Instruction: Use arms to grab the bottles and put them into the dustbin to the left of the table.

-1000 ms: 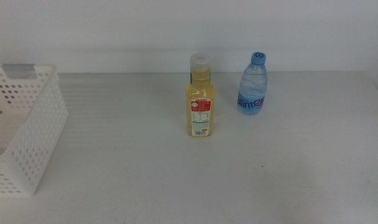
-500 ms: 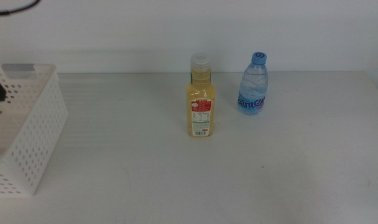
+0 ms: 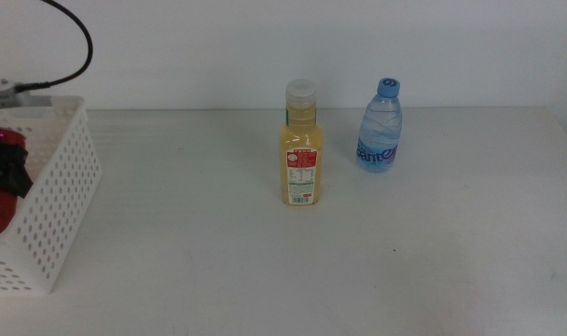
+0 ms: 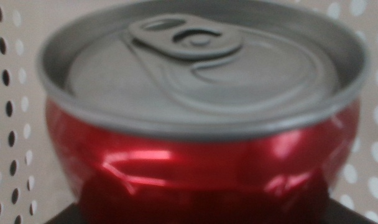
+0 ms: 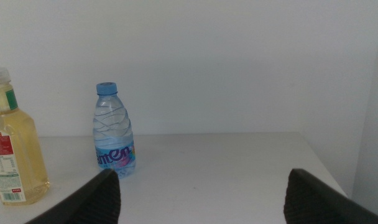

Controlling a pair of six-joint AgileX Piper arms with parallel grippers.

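Left tool is gripping the red can upright, hanging inside the dustbin at the worktop's nine o'clock (right tool is waiting, spread apart).

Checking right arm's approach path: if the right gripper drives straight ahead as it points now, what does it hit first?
Probably nothing on the table: the right gripper, jaws open, points at bare table and wall. The water bottle and juice bottle sit off to one side. Depth unclear.
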